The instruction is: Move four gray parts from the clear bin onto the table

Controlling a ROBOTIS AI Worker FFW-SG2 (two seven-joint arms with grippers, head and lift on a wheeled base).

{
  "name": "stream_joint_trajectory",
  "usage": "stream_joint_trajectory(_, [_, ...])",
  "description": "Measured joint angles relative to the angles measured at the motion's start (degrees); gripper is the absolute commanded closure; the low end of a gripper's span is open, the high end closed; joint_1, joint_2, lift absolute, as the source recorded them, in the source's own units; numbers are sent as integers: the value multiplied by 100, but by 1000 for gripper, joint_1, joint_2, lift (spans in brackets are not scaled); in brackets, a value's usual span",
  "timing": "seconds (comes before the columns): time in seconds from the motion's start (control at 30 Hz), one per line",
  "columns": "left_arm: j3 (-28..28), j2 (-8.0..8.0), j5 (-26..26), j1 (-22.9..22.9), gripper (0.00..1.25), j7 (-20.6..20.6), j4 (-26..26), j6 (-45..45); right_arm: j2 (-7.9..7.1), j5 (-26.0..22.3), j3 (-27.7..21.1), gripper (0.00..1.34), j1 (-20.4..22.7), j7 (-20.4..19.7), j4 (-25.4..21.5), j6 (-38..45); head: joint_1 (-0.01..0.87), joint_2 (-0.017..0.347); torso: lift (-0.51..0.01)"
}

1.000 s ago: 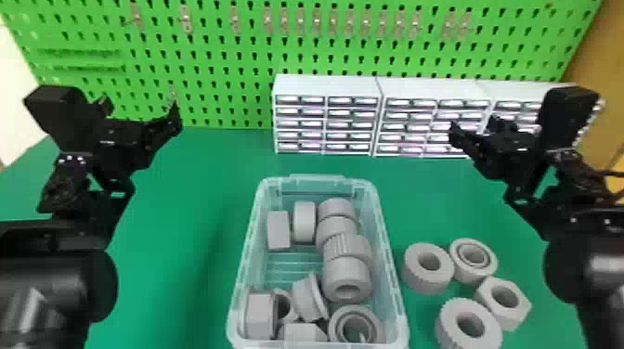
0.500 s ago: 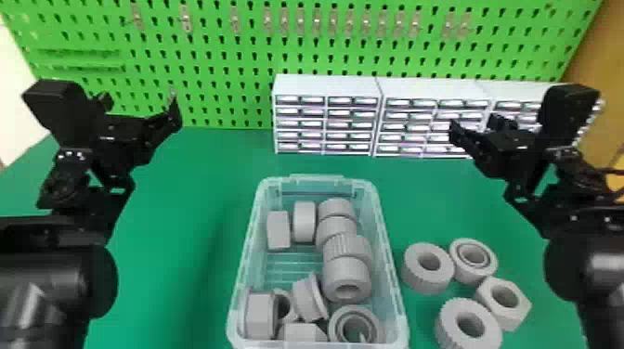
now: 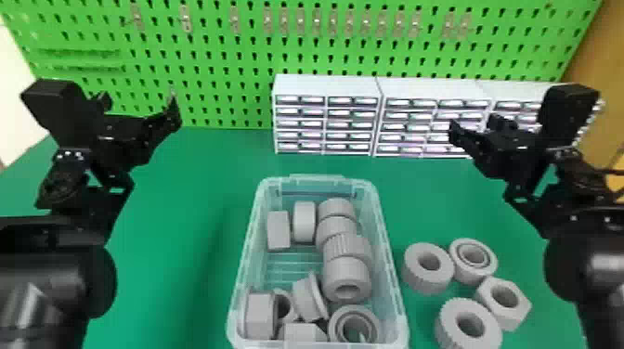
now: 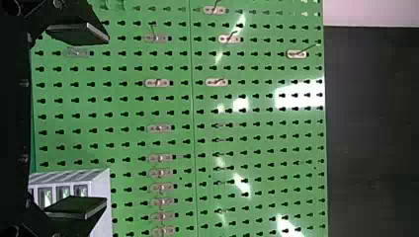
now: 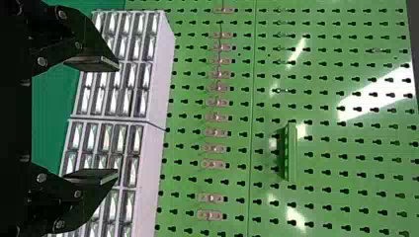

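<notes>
Gray parts grouped on the green table, four in number, to the right of the clear bin.
Two ribbed rings, a grooved ring and a hexagonal nut form the group; further gray pieces lie inside the bin. Left gripper and right gripper, raised beyond opposite sides of the bin: both open, fingers spread.

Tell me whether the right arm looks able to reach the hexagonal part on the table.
Probably yes: the right gripper is open and empty, and nothing covers the hexagonal part.
</notes>
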Motion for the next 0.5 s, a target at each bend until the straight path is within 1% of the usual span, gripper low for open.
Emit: stream_joint_trajectory(0.5, [-13,2,9,0,130,9,0,0,-7,-1,-9,496,-16,-5,-18,-1,678,34,-50])
